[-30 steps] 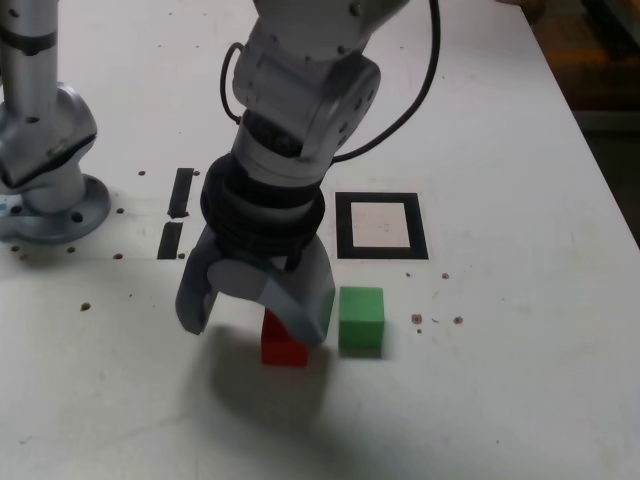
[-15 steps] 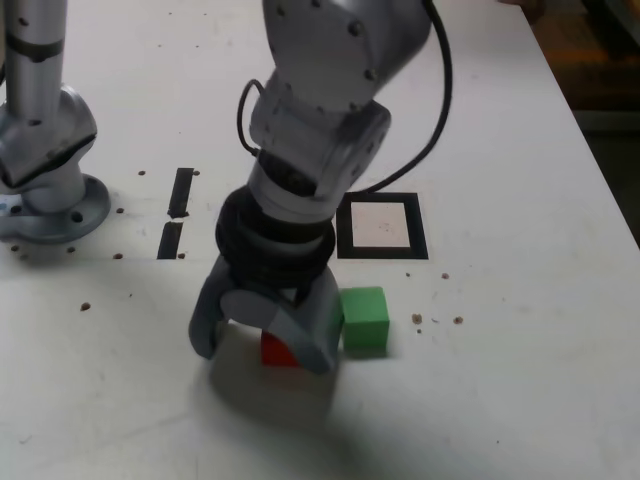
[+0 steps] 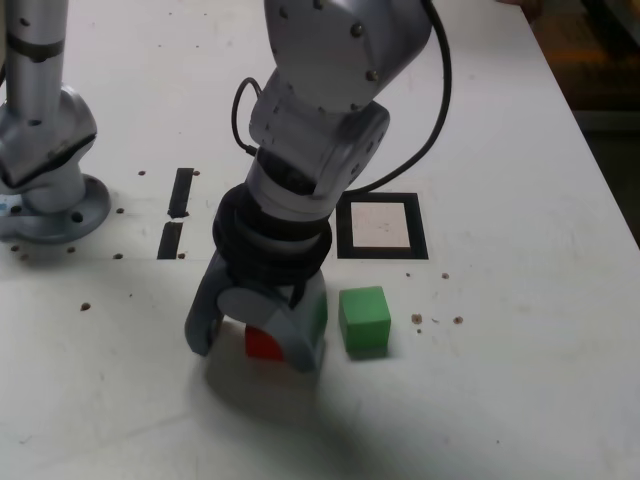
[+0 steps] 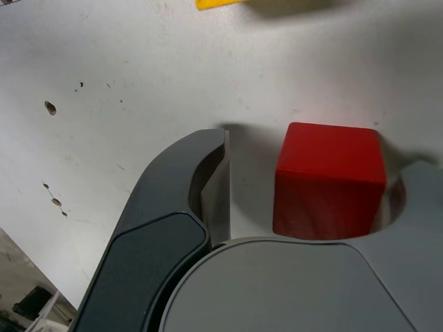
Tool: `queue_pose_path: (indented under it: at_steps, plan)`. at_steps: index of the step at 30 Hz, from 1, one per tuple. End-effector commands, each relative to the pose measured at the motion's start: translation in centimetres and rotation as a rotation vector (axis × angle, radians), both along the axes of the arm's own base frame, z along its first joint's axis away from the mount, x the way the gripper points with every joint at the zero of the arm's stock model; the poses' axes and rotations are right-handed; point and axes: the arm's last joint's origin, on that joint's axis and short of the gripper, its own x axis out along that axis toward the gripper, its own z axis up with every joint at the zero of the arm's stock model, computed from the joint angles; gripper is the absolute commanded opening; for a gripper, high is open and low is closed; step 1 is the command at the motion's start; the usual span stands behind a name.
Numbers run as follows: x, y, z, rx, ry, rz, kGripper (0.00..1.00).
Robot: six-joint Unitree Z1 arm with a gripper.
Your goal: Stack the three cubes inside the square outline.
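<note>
The red cube [image 3: 262, 343] sits on the white table between the fingers of my gripper [image 3: 252, 350], which is lowered around it. In the wrist view the red cube [image 4: 329, 180] rests against one finger, while a clear gap separates it from the other finger [image 4: 208, 180], so the gripper [image 4: 322, 155] is open. The green cube [image 3: 363, 320] stands just to the exterior view's right of the gripper. A sliver of the yellow cube [image 4: 221, 3] shows only in the wrist view, beyond the red one. The square outline [image 3: 343, 225] lies farther back, with nothing inside it.
Two short black tape strips [image 3: 181, 192] lie at the exterior view's left. A second arm's grey base [image 3: 45, 150] stands at the far left. Small brown specks [image 3: 417, 319] dot the table. The table's edge runs along the right.
The gripper has come down over the red cube and its jaws have narrowed. The red cube has shifted slightly toward the exterior view's left. The green cube has turned slightly.
</note>
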Motion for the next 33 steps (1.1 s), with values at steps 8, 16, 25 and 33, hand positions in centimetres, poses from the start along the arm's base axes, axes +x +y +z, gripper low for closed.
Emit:
queue_pose_path:
  at_steps: [8, 16, 25, 33]
  plan:
    - [0.1, 0.2, 0.2, 0.027, -0.025, 0.014, 0.31]
    - [0.1, 0.3, 0.1, 0.041, -0.037, 0.014, 0.3]
    - [-0.2, 0.7, 4.1, 0.065, -0.073, 0.028, 0.15]
    - [2.5, 3.0, 12.0, 0.141, -0.167, 0.113, 0.15]
